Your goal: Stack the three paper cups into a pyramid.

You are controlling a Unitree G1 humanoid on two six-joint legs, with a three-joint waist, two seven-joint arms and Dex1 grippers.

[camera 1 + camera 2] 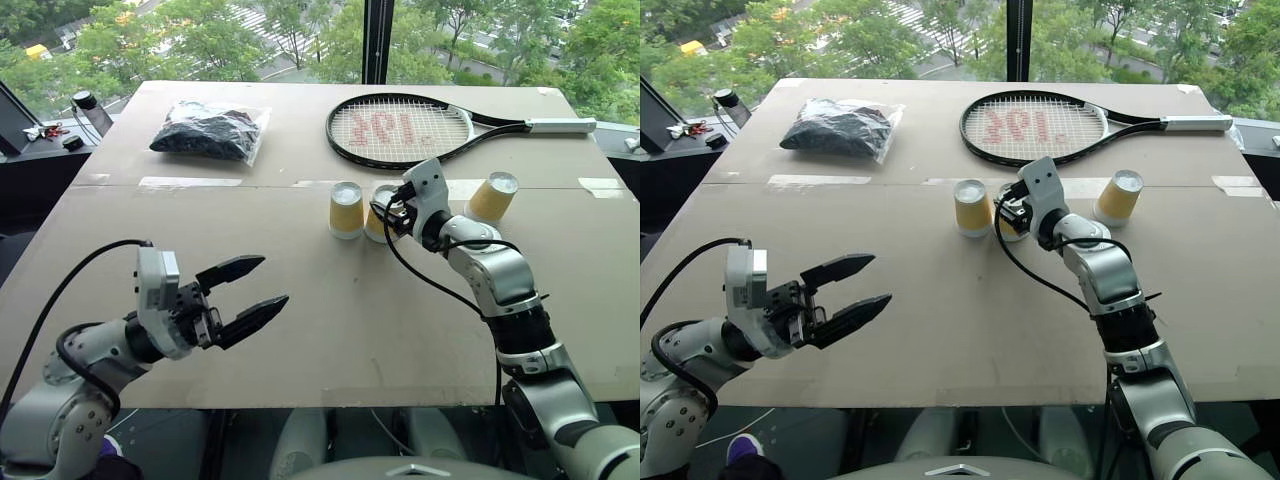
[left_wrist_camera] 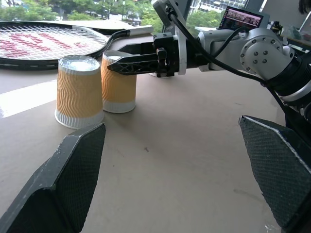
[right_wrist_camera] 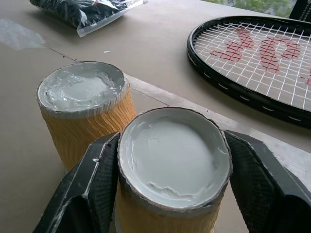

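Two paper cups stand upside down side by side at the table's middle: the left cup (image 1: 346, 210) and the middle cup (image 3: 172, 155). My right gripper (image 1: 388, 212) reaches level from the right, its pads against both sides of the middle cup, which rests on the table. The third paper cup (image 1: 493, 197) sits apart to the right. My left gripper (image 1: 273, 279) hovers open and empty over the near left of the table, far from the cups. No pyramid stands.
A black tennis racket (image 1: 400, 130) lies just behind the cups. A clear bag of dark contents (image 1: 210, 130) lies at the back left. The brown table (image 1: 300, 330) has tape strips across its middle. Small items sit on a ledge (image 1: 60, 130) beyond the left edge.
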